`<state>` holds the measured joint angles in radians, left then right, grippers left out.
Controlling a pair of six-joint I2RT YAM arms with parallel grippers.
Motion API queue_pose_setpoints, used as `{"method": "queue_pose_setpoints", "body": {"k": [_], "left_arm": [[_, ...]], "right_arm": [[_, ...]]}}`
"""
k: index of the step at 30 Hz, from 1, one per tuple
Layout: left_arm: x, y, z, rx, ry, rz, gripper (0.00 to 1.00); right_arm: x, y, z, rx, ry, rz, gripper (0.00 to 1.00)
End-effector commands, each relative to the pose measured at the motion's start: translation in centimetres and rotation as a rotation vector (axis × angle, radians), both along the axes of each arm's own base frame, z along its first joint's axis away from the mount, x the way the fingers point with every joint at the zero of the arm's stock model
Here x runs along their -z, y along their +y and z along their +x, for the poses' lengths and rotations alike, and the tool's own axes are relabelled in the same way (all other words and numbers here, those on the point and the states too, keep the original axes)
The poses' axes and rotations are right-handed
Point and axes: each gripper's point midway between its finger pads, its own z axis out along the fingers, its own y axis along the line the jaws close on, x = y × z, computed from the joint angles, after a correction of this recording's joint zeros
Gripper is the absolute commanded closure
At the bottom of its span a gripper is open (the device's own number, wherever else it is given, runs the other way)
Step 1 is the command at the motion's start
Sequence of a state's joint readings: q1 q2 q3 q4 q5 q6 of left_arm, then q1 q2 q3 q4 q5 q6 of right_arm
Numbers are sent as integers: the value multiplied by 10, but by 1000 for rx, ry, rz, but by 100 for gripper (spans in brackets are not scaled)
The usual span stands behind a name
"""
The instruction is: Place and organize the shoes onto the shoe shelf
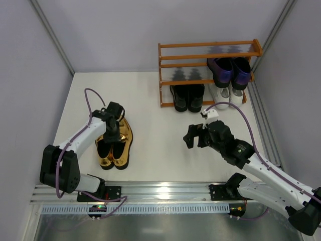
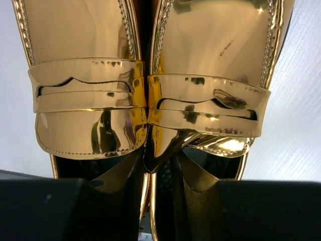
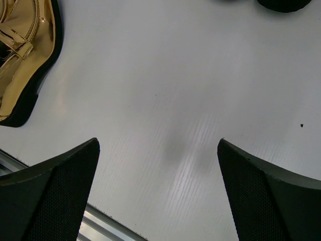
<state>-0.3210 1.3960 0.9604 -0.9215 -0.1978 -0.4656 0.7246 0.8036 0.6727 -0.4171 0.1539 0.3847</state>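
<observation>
The left gripper [image 2: 150,173] is seemingly pinching the 2 gold loafers [image 2: 210,40] by their inner walls, the right gripper [image 3: 158,143] is hanging spread, and lifting them to the shoe shelf [image 1: 210,50] is coming next

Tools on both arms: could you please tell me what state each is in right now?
Left tool: closed on the gold loafers, pinching the pair's inner walls together.
Right tool: open, holding nothing.

- The top view looks down across the whole white tabletop [image 1: 160,130].
- The left wrist view hangs close over the shiny gold patent loafers [image 2: 90,100].
- The right wrist view catches the same loafers at its top-left.
</observation>
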Motion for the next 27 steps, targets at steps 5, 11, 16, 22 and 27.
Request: {"method": "queue_pose_setpoints", "body": {"k": [5,11,16,22,27], "left_arm": [[22,-16,7,33,55,-63,77],[24,-36,2,45,86,-171,100],[-11,-73,20,-54,-59,-385,100],[-78,-125,45,-136,-295,-591,100],[-77,-179,49,-172,-295,-652,100]], "right_arm": [[-1,7,2,-6,-7,31,0],[0,8,3,-9,-8,26,0],[-7,5,6,-1,-27,8,0],[-19,0,9,-8,-51,-39,0],[-25,-5,8,-15,-53,-74,0]]}}
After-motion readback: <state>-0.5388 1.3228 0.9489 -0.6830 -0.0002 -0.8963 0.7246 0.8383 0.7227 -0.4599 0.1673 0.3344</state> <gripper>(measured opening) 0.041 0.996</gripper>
